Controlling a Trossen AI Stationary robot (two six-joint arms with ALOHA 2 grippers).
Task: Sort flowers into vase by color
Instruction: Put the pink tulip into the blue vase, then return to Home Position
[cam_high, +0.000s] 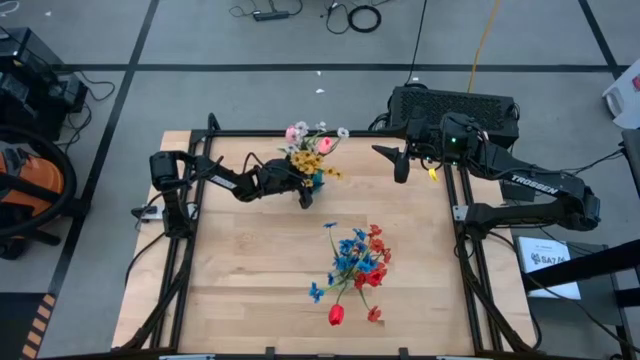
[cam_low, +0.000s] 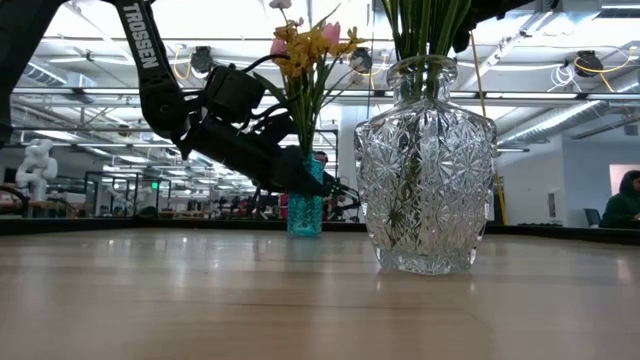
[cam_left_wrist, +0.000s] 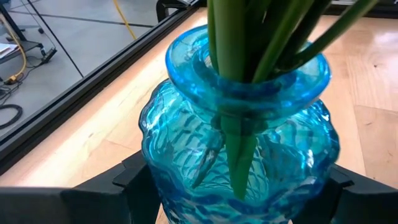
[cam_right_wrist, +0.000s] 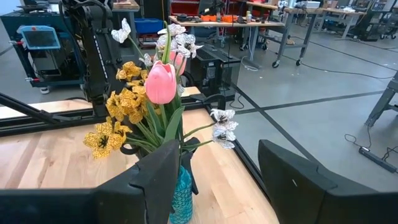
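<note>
A small blue glass vase (cam_left_wrist: 236, 143) stands at the table's far middle and holds a pink tulip (cam_right_wrist: 161, 82), a yellow bunch (cam_right_wrist: 121, 106) and white blooms (cam_right_wrist: 222, 127). My left gripper (cam_high: 298, 186) reaches it from the table's left and is shut on it. Nearer the table's middle, a clear cut-glass vase (cam_low: 425, 190) holds blue sprays (cam_high: 350, 255) and red flowers (cam_high: 375, 268); a red tulip (cam_high: 336, 315) droops toward the near edge. My right gripper (cam_right_wrist: 217, 180) hovers open and empty above the far right of the table. My left gripper has the blue vase's bulging body (cam_left_wrist: 155, 171) pinched between its two fingers (cam_left_wrist: 127, 183), one on each side, below the neck. The fingers come almost level from the table's left, slanting slightly down. The vase stands upright with its base (cam_low: 305, 230) on the table.
A black box (cam_high: 455, 105) sits beyond the table's far right corner. Dark frame rails (cam_high: 470, 270) run along the table's sides. Bare wood (cam_high: 230, 290) lies at the near left.
</note>
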